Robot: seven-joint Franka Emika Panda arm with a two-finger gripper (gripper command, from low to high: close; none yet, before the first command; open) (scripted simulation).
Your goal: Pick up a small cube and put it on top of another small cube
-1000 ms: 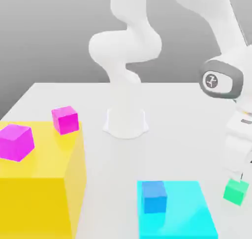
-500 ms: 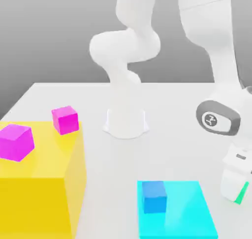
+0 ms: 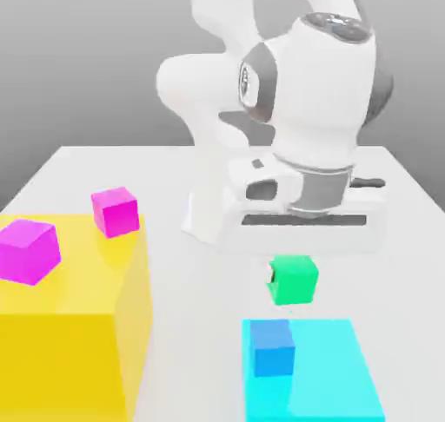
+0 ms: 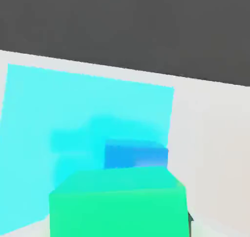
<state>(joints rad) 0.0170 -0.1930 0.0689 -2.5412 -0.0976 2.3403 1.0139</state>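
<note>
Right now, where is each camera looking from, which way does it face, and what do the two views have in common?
Exterior view: off the arm, above the table, facing the white arm's base; the tool holds the green cube above the blue cube.
Hand view: on the hand, looking down past the green cube; no clear part of the arm.
Shared: green cube, blue cube, cyan block.
</note>
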